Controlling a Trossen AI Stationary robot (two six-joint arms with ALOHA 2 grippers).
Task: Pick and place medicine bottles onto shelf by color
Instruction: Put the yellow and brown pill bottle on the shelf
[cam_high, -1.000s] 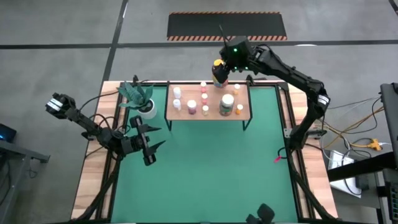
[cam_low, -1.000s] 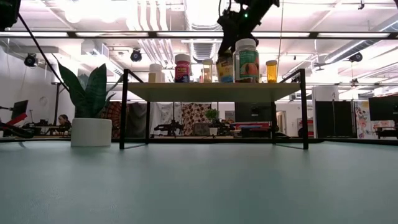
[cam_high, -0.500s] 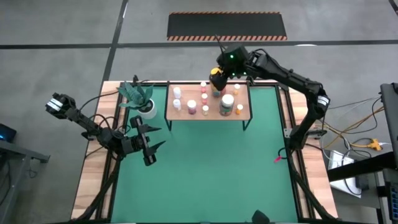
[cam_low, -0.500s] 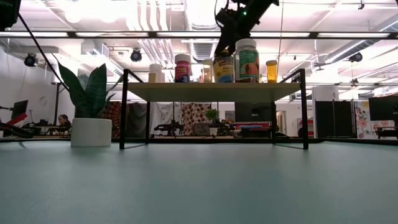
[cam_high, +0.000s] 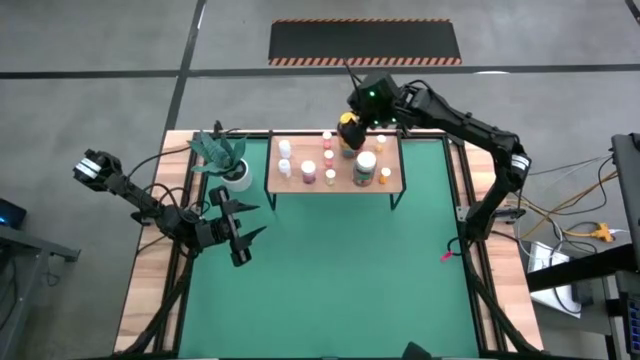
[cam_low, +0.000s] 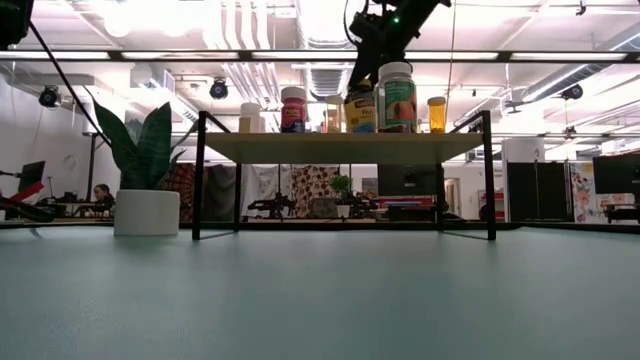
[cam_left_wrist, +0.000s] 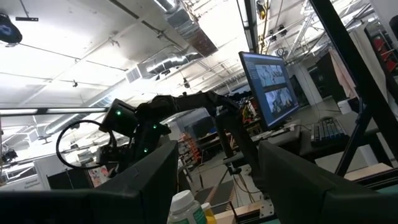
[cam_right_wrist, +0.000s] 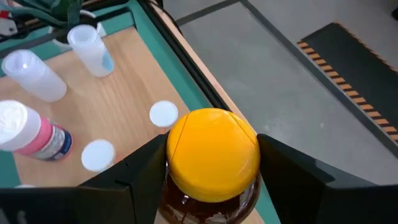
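Change since a second ago is small. The left gripper has not moved: it hangs over the near-left part of the green mat, jaws half open with nothing between them. Farther back, the right gripper has carried the yellow-lidded jar a little toward the shelf's near edge.

From the low camera the jar's base seems level with the board. Whether it rests there I cannot tell, as the white-lidded jar just beside it hides part of it. The right gripper straddles the yellow lid, but whether it is clamped on it or has let go cannot be told. The other small bottles stand on the board, among them a pink one and an orange one. Several overlap from table height and are hard to separate.

The mat lies on a wooden table. A white pot with a green plant stands by the shelf's left end. Beyond are grey floor, bright ceiling lights, ducts, and a seated person far off.
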